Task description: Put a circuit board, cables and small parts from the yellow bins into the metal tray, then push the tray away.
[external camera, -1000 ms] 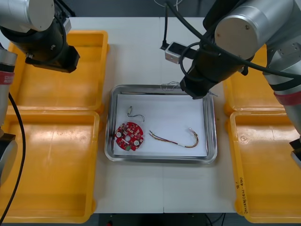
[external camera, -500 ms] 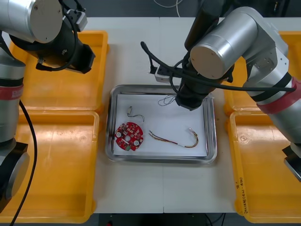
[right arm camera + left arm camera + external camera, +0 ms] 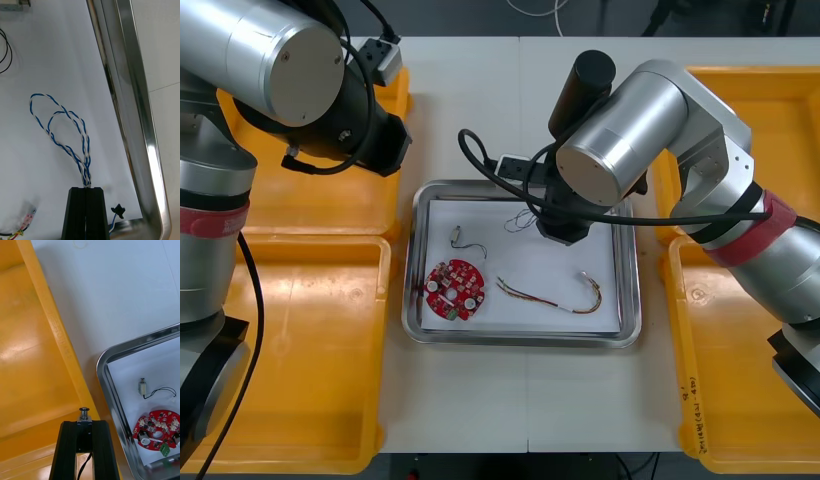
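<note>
Right gripper [image 3: 86, 188]: clenched on the twisted blue and white cable [image 3: 62, 129]. Two loops of this cable spread out from the fingertips against the white floor of the metal tray [image 3: 129, 78], close to its rim. A small black connector lies just beside the fingers. In the front view the right arm stands over the far half of the tray, with the thin cable [image 3: 523, 220] showing beside it. Left gripper [image 3: 83, 423]: grasping a small metal part [image 3: 84, 413] between its fingertips, with a black lead running down between the fingers. This gripper sits above the rim of the far left yellow bin [image 3: 33, 363], just beside the tray's far left corner and outside it. Tray contents, front view: a round red circuit board [image 3: 456, 291] lies flat near the near left corner. A second small metal part [image 3: 454, 238] with a thin black lead lies just beyond the board, apart from it. A red and yellow cable [image 3: 555, 296] curves across the near right area. The tray rests on the light table [image 3: 470, 110] between the bins.
</note>
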